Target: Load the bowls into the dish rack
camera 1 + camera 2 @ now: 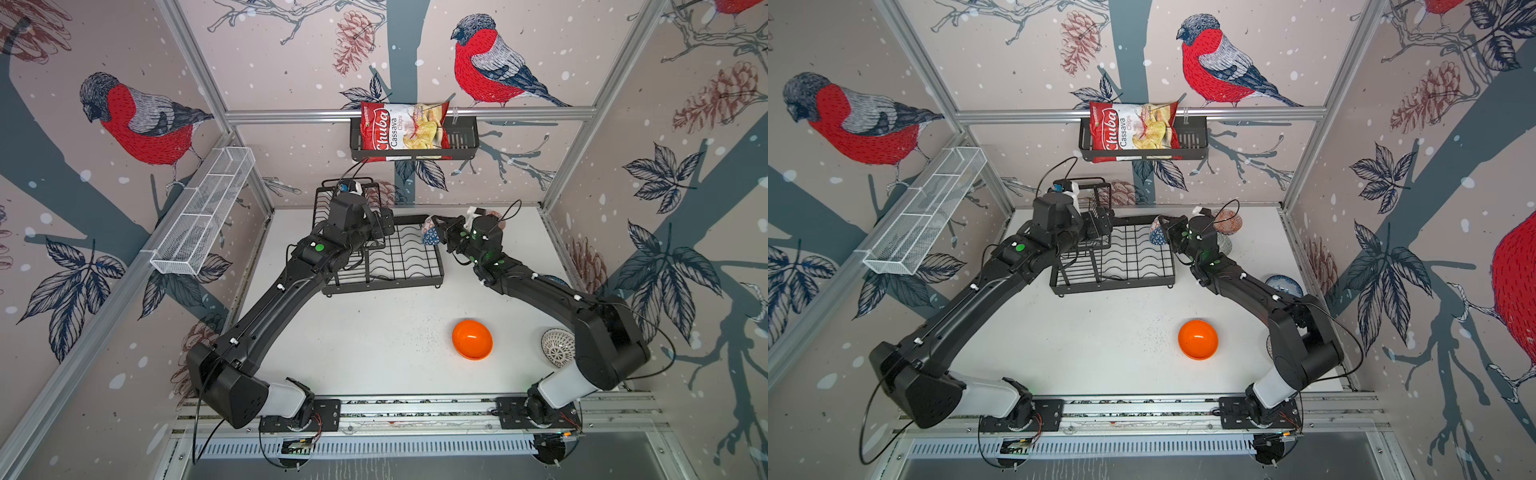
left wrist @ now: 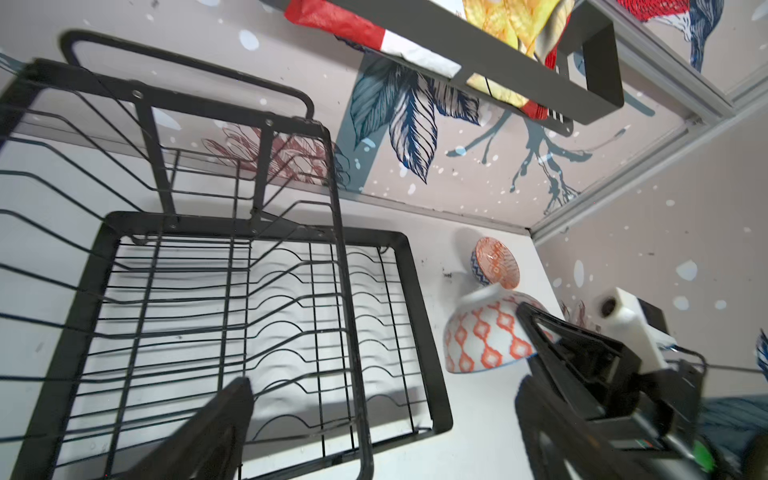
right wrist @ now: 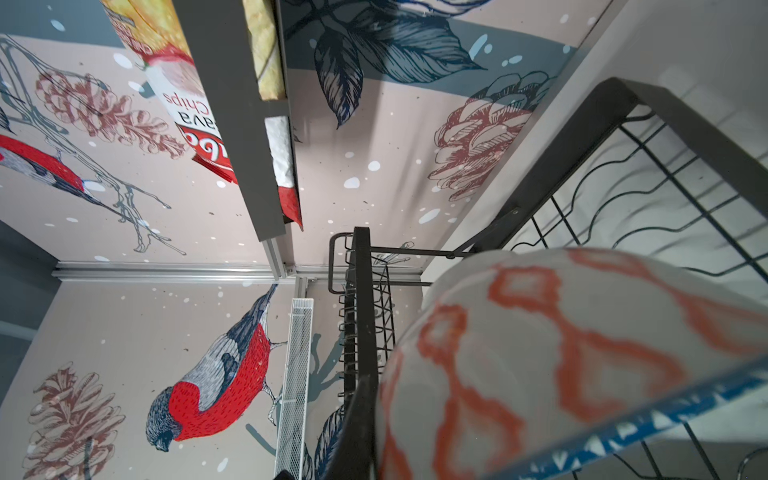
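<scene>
My right gripper (image 1: pixel 437 232) is shut on the rim of a white bowl with an orange-red pattern (image 1: pixel 429 236) (image 2: pixel 484 338) (image 3: pixel 561 353). It holds the bowl tilted on its side, just above the right edge of the black wire dish rack (image 1: pixel 415 277) (image 1: pixel 1113 286) (image 2: pixel 415 291). My left gripper (image 1: pixel 384 226) (image 2: pixel 382 432) hangs open and empty over the rack's back left, beside the raised upper basket. A plain orange bowl (image 1: pixel 472 338) (image 1: pixel 1197 338) sits on the table at the front right. The slotted rack base holds nothing.
A white bowl with dark lattice (image 1: pixel 558 347) is half hidden under the right arm. A blue-flowered bowl (image 1: pixel 1283 286) and an orange-lined bowl (image 1: pixel 1227 222) (image 2: pixel 494 262) lie near the right wall. On the walls hang a chips basket (image 1: pixel 461 143) and a white mesh basket (image 1: pixel 203 216).
</scene>
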